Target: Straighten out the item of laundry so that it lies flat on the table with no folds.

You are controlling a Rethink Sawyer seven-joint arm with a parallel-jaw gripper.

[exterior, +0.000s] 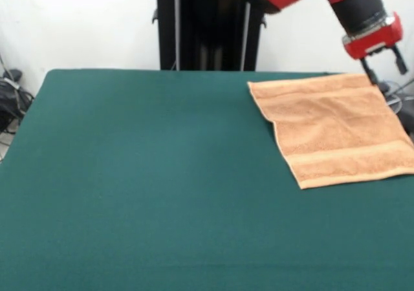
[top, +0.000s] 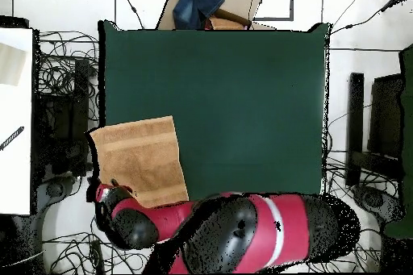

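Observation:
The orange-tan towel lies spread flat at the table's far right corner in the front view, with woven bands near both ends. Its right edge reaches the picture's side. In the overhead view the towel sits at the lower left of the table and overhangs the left edge a little. My gripper hangs just above the towel's far right corner, open and empty, one finger close to the cloth. In the overhead view the gripper is at the towel's lower left corner. No label shows.
The robot's black pedestal stands behind the table. Cables lie on the floor around it. A cardboard box with blue cloth stands beyond the far edge. A white surface is at the left and black stands at the right.

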